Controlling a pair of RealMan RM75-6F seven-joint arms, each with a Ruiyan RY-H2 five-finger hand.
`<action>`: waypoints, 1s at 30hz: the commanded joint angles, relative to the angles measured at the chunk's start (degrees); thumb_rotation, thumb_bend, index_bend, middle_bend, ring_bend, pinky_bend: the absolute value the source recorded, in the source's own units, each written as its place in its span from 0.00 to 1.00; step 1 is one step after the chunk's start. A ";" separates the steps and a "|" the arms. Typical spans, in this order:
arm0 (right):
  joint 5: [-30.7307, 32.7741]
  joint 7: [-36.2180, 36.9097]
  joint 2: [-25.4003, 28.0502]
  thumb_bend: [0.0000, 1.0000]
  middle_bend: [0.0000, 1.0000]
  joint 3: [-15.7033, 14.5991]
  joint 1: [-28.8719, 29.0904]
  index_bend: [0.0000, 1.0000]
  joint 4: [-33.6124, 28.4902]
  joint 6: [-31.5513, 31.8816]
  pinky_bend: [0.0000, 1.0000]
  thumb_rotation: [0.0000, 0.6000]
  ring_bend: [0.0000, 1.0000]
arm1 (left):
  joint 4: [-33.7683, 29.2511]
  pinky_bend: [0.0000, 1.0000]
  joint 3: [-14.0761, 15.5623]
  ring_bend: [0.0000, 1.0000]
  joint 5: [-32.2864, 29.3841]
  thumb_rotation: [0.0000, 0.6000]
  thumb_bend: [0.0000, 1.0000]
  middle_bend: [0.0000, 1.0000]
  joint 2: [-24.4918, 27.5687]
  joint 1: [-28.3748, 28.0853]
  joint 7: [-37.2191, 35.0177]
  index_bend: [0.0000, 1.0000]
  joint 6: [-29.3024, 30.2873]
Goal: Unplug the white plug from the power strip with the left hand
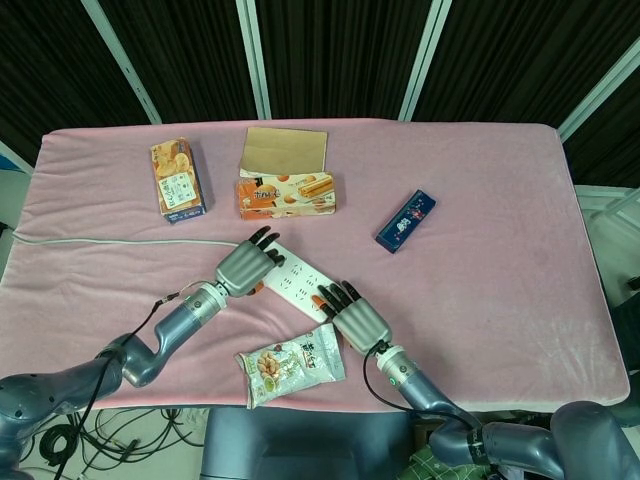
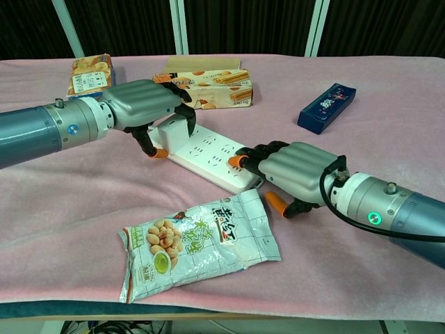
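On the pink, fleecy cloth [image 1: 500, 300] near the table's front edge lies a long white strip [image 2: 212, 154], smooth plastic with rows of sockets, set at a slant. At its far end stands the boxy white plug [image 2: 172, 130], seated in the strip. The left hand [image 2: 142, 104], ribbed grey metal with black, orange-tipped fingers, is curled over the plug, fingers on its far side and thumb on the near side, gripping it. The right hand [image 2: 292, 169] lies palm down on the strip's near end, fingers bent over its edge, pressing it to the cloth. Just before the strip lies a glossy, crinkled snack bag [image 2: 198, 240]. Behind it sit a long biscuit box [image 1: 285, 194], an orange carton [image 1: 178, 179] lying flat, and, well to the right, a flat blue box [image 1: 406, 221].
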 commanded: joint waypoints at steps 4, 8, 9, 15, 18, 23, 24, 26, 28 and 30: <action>0.28 -0.29 0.05 0.63 0.00 0.02 0.05 0.00 -0.21 -0.13 0.06 1.00 0.04 | -1.81 0.09 -0.63 0.13 -0.76 1.00 0.59 0.56 1.35 -0.60 -0.46 0.56 -1.25; 0.51 -0.64 0.19 0.62 0.00 0.04 0.14 0.00 -0.36 -0.30 0.06 1.00 0.04 | -3.00 0.09 -1.03 0.13 -1.95 1.00 0.59 0.57 2.36 -1.16 -0.18 0.57 -3.43; 0.57 -0.71 0.24 0.62 0.00 0.06 0.16 0.00 -0.41 -0.34 0.06 1.00 0.04 | -3.35 0.09 -1.17 0.13 -2.34 1.00 0.59 0.57 2.65 -1.35 0.07 0.57 -4.08; 0.93 -0.91 0.51 0.62 0.00 0.10 0.24 0.00 -0.64 -0.56 0.06 1.00 0.04 | -6.11 0.11 -2.73 0.15 -5.71 1.00 0.61 0.59 4.44 -2.24 1.28 0.60 -7.65; 1.17 -1.06 0.60 0.62 0.00 0.07 0.30 0.00 -0.66 -0.80 0.06 1.00 0.04 | -6.95 0.11 -3.49 0.16 -7.68 1.00 0.62 0.60 5.04 -2.65 2.13 0.61 -9.38; 1.36 -1.08 0.72 0.62 0.00 0.09 0.45 0.00 -0.67 -1.05 0.06 1.00 0.04 | -7.63 0.11 -4.50 0.16 -10.04 1.00 0.63 0.61 5.48 -3.35 3.95 0.62 -10.90; 1.36 -1.04 0.74 0.62 0.00 0.11 0.47 0.00 -0.69 -1.06 0.06 1.00 0.04 | -7.82 0.11 -4.72 0.16 -10.53 1.00 0.63 0.61 5.58 -3.50 4.19 0.63 -11.22; 1.34 -1.01 0.78 0.62 0.00 0.13 0.51 0.00 -0.72 -1.05 0.06 1.00 0.04 | -8.18 0.11 -5.22 0.16 -11.55 1.00 0.63 0.62 5.83 -3.87 4.51 0.63 -12.04; 1.26 -0.97 0.84 0.62 0.00 0.06 0.53 0.00 -0.81 -1.04 0.06 1.00 0.04 | -8.74 0.11 -5.94 0.16 -13.54 1.00 0.63 0.62 6.34 -4.63 5.45 0.63 -13.79; 1.19 -0.94 0.84 0.62 0.00 -0.02 0.56 0.00 -0.84 -1.07 0.06 1.00 0.04 | -9.01 0.11 -6.33 0.16 -15.12 1.00 0.63 0.62 6.61 -5.21 6.56 0.63 -14.98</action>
